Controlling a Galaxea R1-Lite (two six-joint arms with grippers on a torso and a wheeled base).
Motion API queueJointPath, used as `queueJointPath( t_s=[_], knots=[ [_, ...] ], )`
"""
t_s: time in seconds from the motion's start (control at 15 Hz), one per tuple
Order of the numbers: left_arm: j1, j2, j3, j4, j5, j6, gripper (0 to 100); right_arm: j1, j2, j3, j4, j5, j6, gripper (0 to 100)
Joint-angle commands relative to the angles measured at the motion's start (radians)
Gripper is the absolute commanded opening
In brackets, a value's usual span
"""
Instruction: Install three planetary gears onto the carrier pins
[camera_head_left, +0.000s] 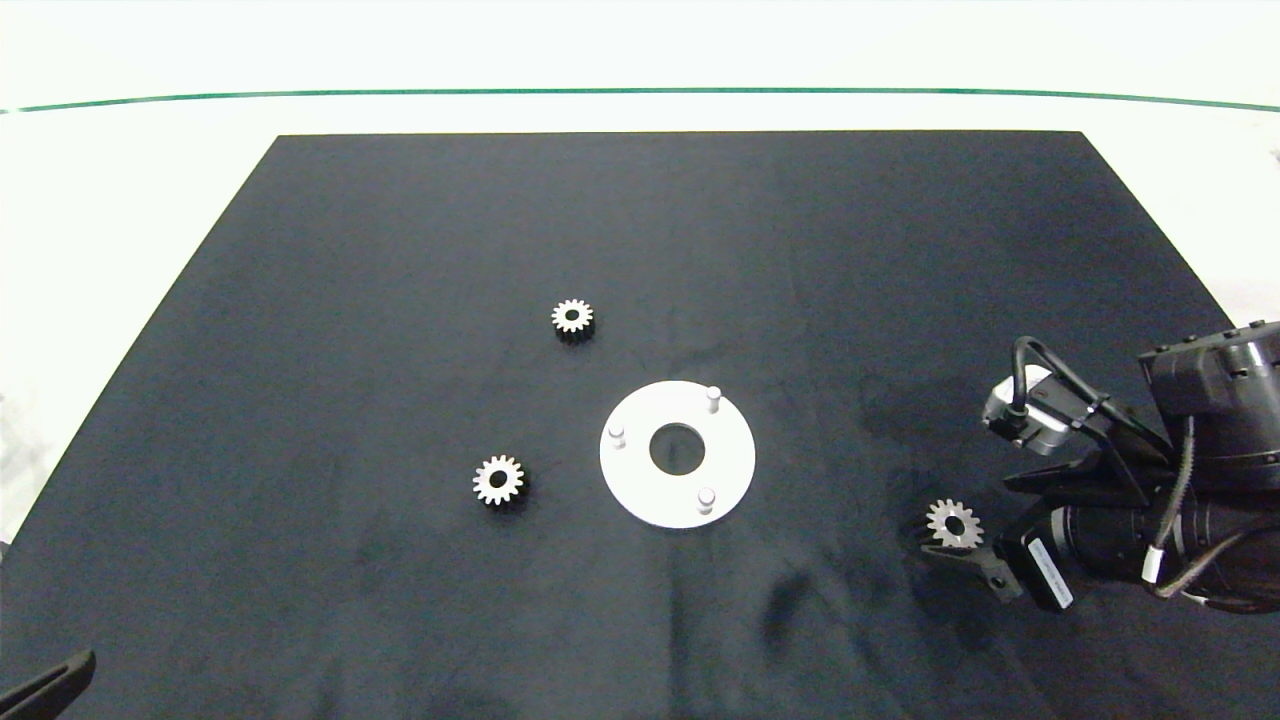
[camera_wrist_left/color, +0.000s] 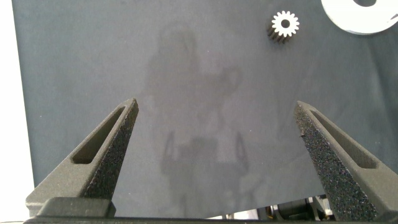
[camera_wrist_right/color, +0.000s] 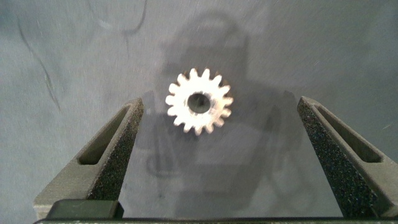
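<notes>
While the right gripper (camera_wrist_right/color: 214, 146) hangs spread over a gear (camera_wrist_right/color: 199, 101) lying between its fingers, seemingly nearer one, it should centre before closing; the left gripper (camera_wrist_left/color: 217, 146) idles, spread.

A matte black, felt-like rectangular mat (camera_head_left: 420, 600) covers most of a pale white counter (camera_head_left: 130, 210), whose bare surface shows along the mat's far side and both flanks. A thin dark-green line (camera_head_left: 640, 92) curves across the white surface beyond the mat. Bright, even light leaves faint smudges and soft shadows on the mat.
</notes>
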Motion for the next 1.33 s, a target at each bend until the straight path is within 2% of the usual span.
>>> queueJointPath(
  t_s=[0.07, 0.2, 0.33, 0.67, 1.33],
  knots=[
    [0.000, -0.001, 0.001, 0.002, 0.000, 0.000, 100, 0.002, -0.001, 0.025, 0.000, 0.002, 0.000, 100],
    [0.000, -0.001, 0.007, 0.002, 0.000, 0.000, 100, 0.002, 0.001, 0.029, -0.009, 0.003, 0.003, 100],
    [0.000, -0.001, 0.012, 0.002, 0.000, 0.000, 100, 0.000, 0.004, 0.029, -0.026, 0.002, 0.024, 100],
    [0.000, -0.003, 0.012, 0.002, 0.000, 0.000, 100, 0.006, 0.042, 0.052, -0.089, 0.006, 0.024, 100],
    [0.000, -0.001, 0.012, 0.002, 0.000, 0.000, 100, 0.017, 0.038, 0.057, -0.112, -0.001, 0.018, 80]
  ],
)
